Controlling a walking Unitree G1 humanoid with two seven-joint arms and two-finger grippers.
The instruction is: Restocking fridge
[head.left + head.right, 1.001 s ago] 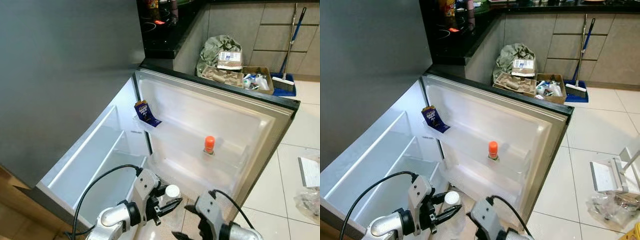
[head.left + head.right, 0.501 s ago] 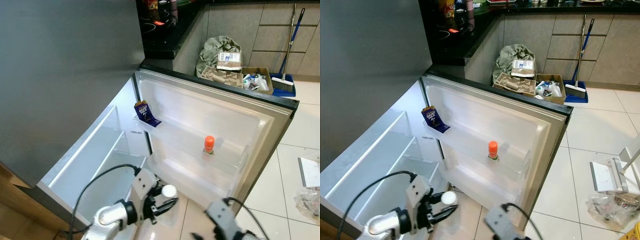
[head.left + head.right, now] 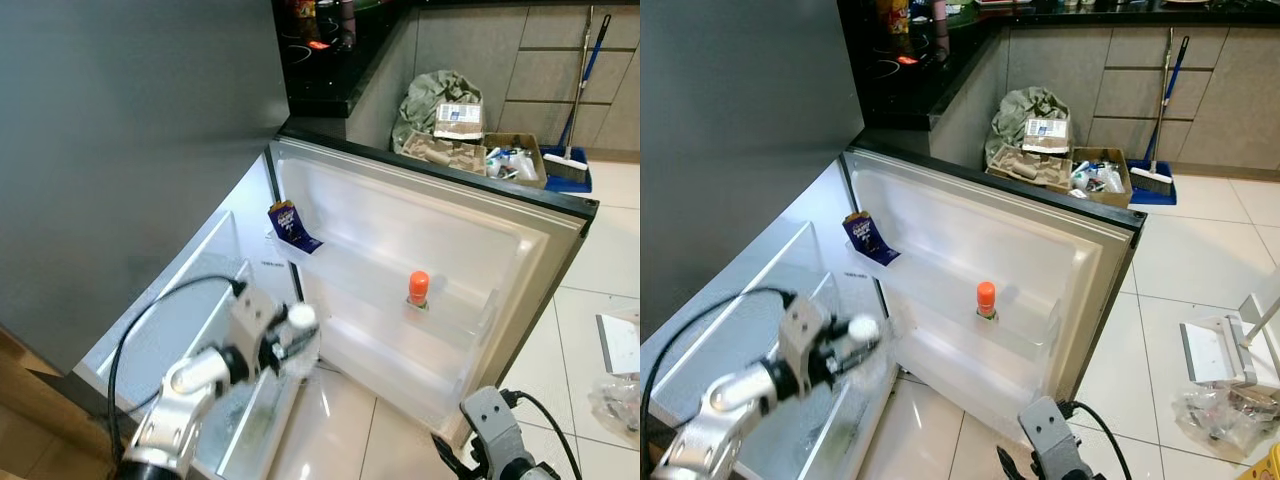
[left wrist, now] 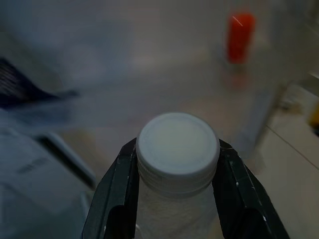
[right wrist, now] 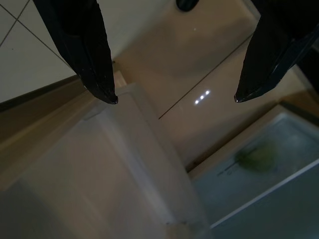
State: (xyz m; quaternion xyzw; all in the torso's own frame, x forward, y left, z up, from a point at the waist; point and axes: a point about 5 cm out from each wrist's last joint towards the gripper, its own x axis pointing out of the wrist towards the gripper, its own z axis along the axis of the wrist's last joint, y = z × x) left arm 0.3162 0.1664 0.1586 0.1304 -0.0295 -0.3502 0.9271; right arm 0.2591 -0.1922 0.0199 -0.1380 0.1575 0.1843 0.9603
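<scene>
- Left hand (image 4: 177,179) grips white-capped bottle (image 4: 177,149) at open fridge (image 3: 200,330).
- Right hand (image 5: 172,97), fingers spread, hangs low over floor (image 3: 340,440).
- Orange-capped bottle (image 3: 419,290) stands on door shelf (image 3: 470,320).

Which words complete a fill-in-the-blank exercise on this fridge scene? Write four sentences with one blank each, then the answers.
1. The left gripper is shut on a bottle with a ____ cap.
2. The bottle standing on the fridge door shelf has an ____ cap.
3. The fridge door stands ____.
4. The right gripper's fingers are ____.

Answers: white; orange; open; open
</scene>
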